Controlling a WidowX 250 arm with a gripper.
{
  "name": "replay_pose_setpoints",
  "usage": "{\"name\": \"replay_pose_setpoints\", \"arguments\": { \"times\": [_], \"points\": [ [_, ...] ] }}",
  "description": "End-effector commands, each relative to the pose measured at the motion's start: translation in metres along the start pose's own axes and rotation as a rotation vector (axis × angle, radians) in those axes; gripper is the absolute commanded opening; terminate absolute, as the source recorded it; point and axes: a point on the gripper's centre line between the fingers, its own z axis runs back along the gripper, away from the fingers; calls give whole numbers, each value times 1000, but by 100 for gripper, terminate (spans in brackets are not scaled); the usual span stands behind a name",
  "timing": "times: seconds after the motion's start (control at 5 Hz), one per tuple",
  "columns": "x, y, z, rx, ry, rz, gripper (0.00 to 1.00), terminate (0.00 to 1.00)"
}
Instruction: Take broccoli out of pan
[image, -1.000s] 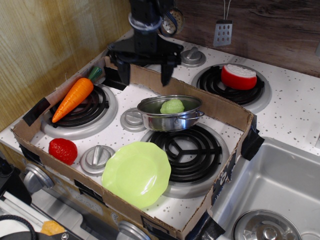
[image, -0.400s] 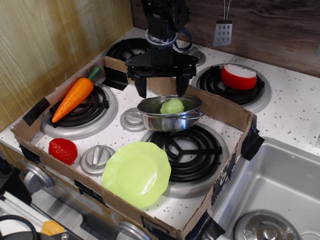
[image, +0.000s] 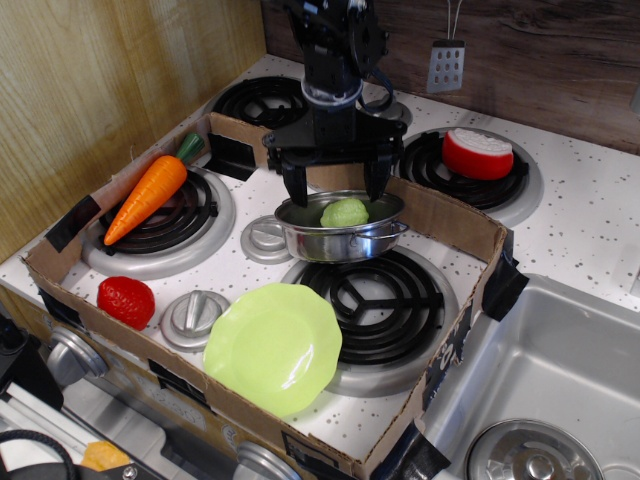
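Note:
The pale green broccoli (image: 345, 212) lies inside the shiny steel pan (image: 340, 240), which stands in the middle of the stove between the burners. My black gripper (image: 335, 190) hangs directly over the pan. Its two fingers are spread wide, one above the pan's left rim and one above its right rim, with the broccoli just below and between them. The gripper is open and holds nothing.
A lime-green plate (image: 273, 346) lies in front of the pan. An orange carrot (image: 148, 194) rests on the left burner, a red strawberry (image: 126, 301) at front left. A cardboard wall (image: 448, 222) rings the stove. A red-and-white object (image: 478, 153) sits on the back right burner; a sink (image: 545, 380) is at right.
My gripper has moved right and down, from higher up to just above the pan, staying open. The broccoli and pan have not moved.

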Motion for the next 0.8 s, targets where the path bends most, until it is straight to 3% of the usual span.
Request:
{"name": "replay_pose_setpoints", "arguments": {
  "times": [0.0,0.6],
  "points": [
    [-2,-3,-1,-29,-11,30,100,0],
    [-13,-1,-17,-87,12,57,100,0]
  ]
}}
